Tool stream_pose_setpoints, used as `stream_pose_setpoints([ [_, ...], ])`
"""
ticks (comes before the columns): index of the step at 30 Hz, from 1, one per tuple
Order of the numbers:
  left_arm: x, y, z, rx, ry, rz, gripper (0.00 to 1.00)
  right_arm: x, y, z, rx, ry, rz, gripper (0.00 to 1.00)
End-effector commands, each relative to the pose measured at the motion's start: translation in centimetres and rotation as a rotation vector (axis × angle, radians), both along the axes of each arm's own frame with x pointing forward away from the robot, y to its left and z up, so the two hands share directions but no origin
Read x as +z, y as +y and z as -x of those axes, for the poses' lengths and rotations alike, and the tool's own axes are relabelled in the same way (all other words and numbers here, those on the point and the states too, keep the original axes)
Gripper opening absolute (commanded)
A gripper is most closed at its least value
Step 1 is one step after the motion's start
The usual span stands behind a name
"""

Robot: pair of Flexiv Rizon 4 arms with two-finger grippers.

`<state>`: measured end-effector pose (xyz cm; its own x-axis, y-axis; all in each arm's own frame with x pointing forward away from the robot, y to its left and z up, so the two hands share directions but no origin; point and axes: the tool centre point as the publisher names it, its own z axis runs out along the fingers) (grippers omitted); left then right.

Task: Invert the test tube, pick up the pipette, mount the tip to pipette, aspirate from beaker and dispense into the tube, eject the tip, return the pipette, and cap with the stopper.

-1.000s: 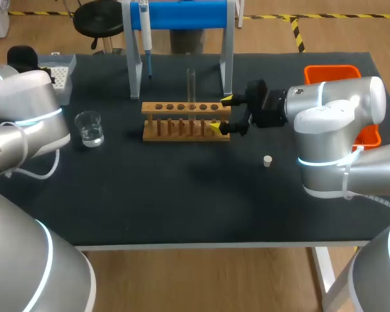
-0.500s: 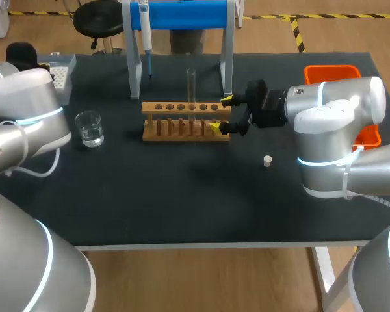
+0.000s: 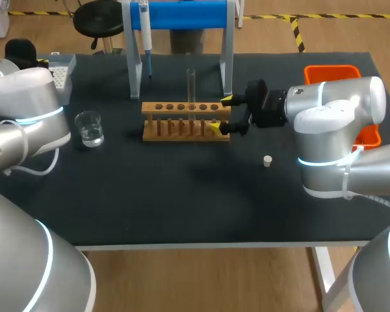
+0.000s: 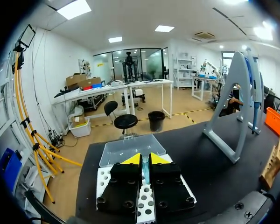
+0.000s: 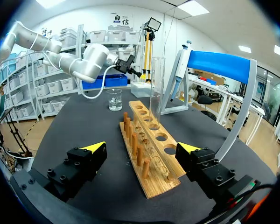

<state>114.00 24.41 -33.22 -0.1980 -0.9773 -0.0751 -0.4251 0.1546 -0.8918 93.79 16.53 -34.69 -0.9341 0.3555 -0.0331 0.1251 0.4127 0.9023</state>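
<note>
Two arms: kept at opposite ends of the table, the left one near the rear left corner, the right one at the rack
Left gripper: held over the white tip box; its fingers are drawn together, with only a thin slit seen between them
Right gripper: its fingers are spread wide apart, one on each side of the rack's right end; nothing is gripped, and whether the yellow tips touch the wood cannot be told
Test tube: stood upright in a hole in the right half of the rack's top board, untouched by either gripper
Rack: made of wood, with a row of round holes above and a row of pegs below, set across the middle of the table
Beaker: clear glass with a little liquid in it, set on the table left of the rack and apart from it
Pipette: hung on the left side of the blue-topped stand, behind the rack
Stopper: small and pale, laid on the table in front of the right gripper, apart from the rack
Orange bin: placed at the rear right corner, partly hidden by the right arm
</note>
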Motion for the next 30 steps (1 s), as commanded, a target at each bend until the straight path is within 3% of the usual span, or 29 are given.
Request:
stream_pose_setpoints([
  [1, 0.5, 0.0, 0.2, 0.002, -0.001, -0.003, 0.0, 0.0, -0.1, 0.1, -0.001, -0.001, -0.001, 1.0],
  [30, 3.0, -0.4, 0.3, 0.009, -0.042, -0.038, 0.0, 0.0, -0.1, 0.1, -0.001, -0.001, -0.001, 1.0],
])
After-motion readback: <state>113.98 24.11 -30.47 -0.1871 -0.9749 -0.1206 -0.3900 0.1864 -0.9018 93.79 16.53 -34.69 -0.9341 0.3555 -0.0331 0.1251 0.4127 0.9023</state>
